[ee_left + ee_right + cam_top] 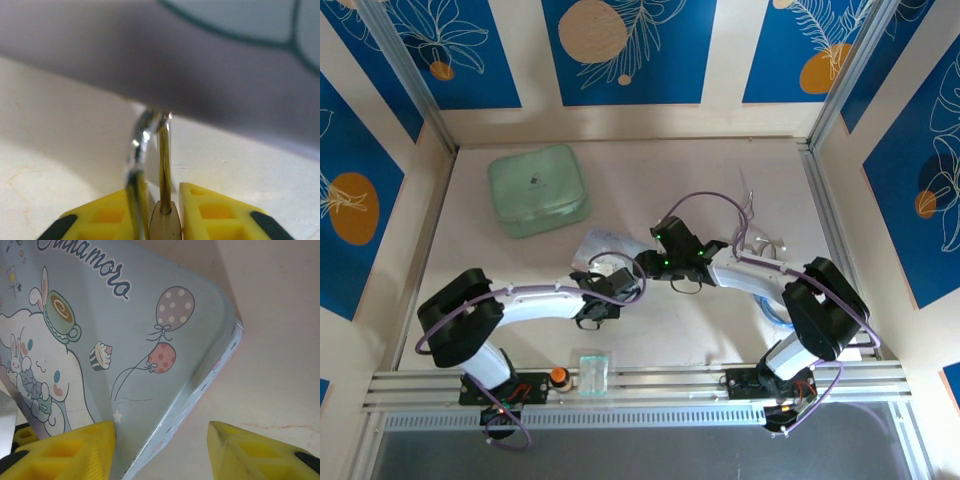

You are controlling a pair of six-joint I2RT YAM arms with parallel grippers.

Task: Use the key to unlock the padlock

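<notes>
**A:** What sits furthest left?

**B:** A pale green box (538,190), well apart from the work, and a small clear box (592,372) on the rail near the arm bases. Neither gets in the way.

**A:** And the left gripper (164,194)?

**B:** It is narrowed onto the padlock (163,227). The brass body is pinched between the yellow fingers (210,205). The shackle (136,150) points forward, its tip touching or just under the blurred edge of the blue tin (125,340).

**A:** What makes this step go well?

**B:** I'd say grip the lock firmly by its body and draw it clear of the tin. Then turn the keyhole end to where the other arm can reach it. The keyhole itself is hidden from here.

**A:** The right gripper (160,445)?

**B:** Spread wide, holding nothing. The tin's tilted rim runs down between its fingers. I cannot tell where the key lies; it may be under the tin.

**A:** So what stands in the way?

**B:** The tin, lying between both grippers mid-table. The purple cable (715,200) looping over the right arm could also snag.
</notes>
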